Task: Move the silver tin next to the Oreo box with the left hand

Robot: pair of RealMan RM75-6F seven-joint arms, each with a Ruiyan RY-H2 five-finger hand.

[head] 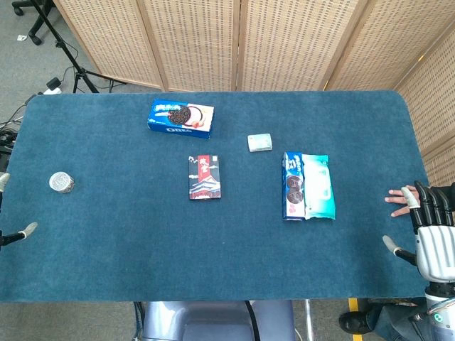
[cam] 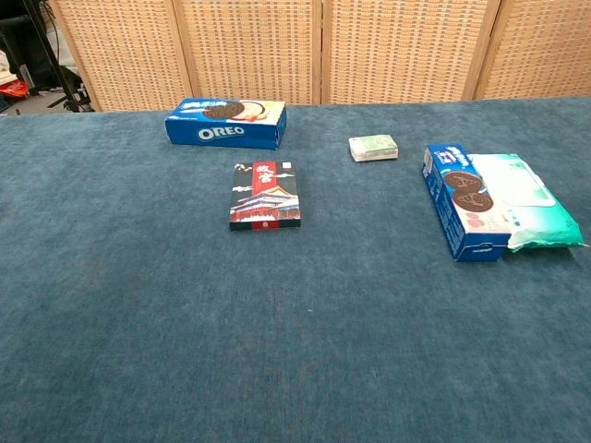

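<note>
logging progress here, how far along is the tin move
Nothing looks done yet. The silver tin sits near the table's left edge, far from the Oreo box. Nothing is in hand: only a bit of the left hand shows at the frame edge, off the tin. Left to do: grasp the tin, carry it over, set it beside the box.

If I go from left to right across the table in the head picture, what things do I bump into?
silver tin → Oreo box → dark red-and-blue box → small pale packet → blue cookie box → mint green pack touching it → right hand
</note>
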